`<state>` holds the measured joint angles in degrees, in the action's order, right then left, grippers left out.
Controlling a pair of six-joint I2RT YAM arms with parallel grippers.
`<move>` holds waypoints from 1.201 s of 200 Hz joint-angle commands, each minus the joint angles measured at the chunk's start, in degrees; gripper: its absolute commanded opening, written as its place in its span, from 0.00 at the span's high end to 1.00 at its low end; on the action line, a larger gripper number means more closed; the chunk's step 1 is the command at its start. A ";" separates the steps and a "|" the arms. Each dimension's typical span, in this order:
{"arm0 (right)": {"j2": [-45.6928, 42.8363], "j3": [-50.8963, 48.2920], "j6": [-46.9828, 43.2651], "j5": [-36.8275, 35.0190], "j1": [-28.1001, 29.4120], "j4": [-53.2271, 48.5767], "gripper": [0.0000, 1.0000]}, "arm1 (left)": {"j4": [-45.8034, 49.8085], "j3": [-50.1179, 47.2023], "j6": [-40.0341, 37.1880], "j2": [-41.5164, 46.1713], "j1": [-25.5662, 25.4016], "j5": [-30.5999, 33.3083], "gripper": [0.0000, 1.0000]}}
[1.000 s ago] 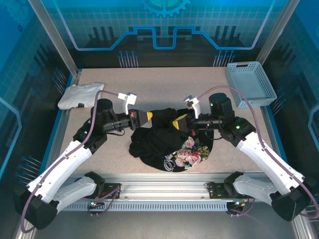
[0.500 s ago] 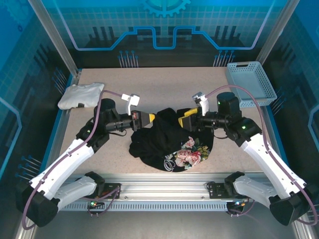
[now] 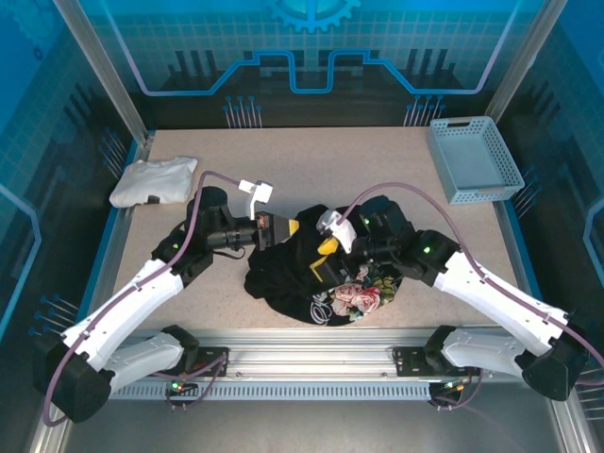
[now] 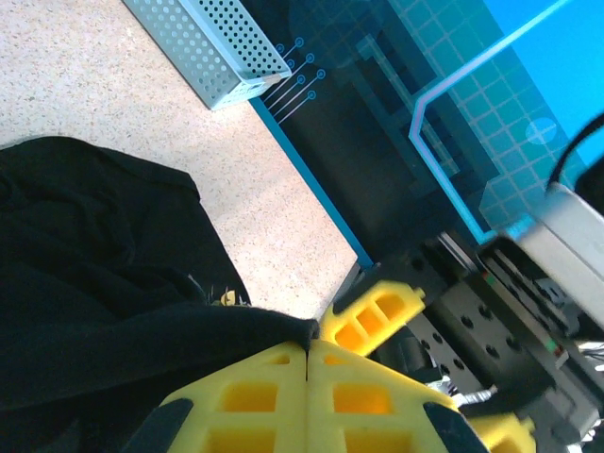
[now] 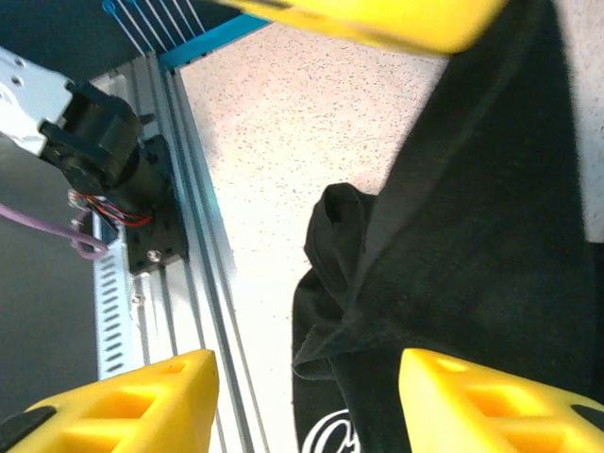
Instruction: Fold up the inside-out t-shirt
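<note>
The inside-out t-shirt [image 3: 283, 278] lies crumpled at the table's middle front, black, with its floral print [image 3: 357, 294] and white script facing up near the front edge. My left gripper [image 3: 288, 228] is shut on a raised fold at the shirt's upper left; in the left wrist view its yellow fingers [image 4: 310, 351] meet on a black cloth edge [image 4: 142, 330]. My right gripper [image 3: 327, 257] hovers open over the middle of the shirt. In the right wrist view its fingers [image 5: 307, 387] stand wide apart above the hanging black cloth [image 5: 472, 236], holding nothing.
A folded white garment [image 3: 153, 179] lies at the back left corner. A light blue perforated basket [image 3: 474, 158] stands at the back right. The metal front rail [image 5: 179, 236] runs close to the shirt's near edge. The two grippers are close together.
My right gripper has opened, let go of the shirt, and swung left and toward the front over the cloth. The left gripper stays shut on its fold and has shifted slightly right.
</note>
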<state>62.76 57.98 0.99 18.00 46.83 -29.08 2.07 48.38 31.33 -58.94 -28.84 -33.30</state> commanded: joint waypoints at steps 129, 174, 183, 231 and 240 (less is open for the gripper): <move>1.85 -0.48 -2.52 -26.73 8.11 5.33 1.00 | -0.40 0.49 -0.76 -0.63 -0.68 1.72 1.00; -4.16 3.31 4.52 -11.69 -3.92 -0.01 1.00 | -2.74 0.84 -2.26 -3.79 -0.64 8.19 0.98; -4.57 4.83 5.88 -11.23 -5.69 -1.36 1.00 | -3.09 0.50 -2.87 -4.16 -0.69 9.29 0.97; -0.23 14.15 9.66 -15.98 -8.83 -8.73 1.00 | -9.70 -7.37 -5.23 0.93 -0.85 7.70 0.94; 0.81 15.59 10.14 -14.93 -9.09 -9.09 1.00 | -10.59 -9.36 -6.45 2.69 -1.16 7.93 0.90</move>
<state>61.01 69.89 7.81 2.02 39.07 -33.98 -3.97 43.51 28.58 -60.62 -29.39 -25.85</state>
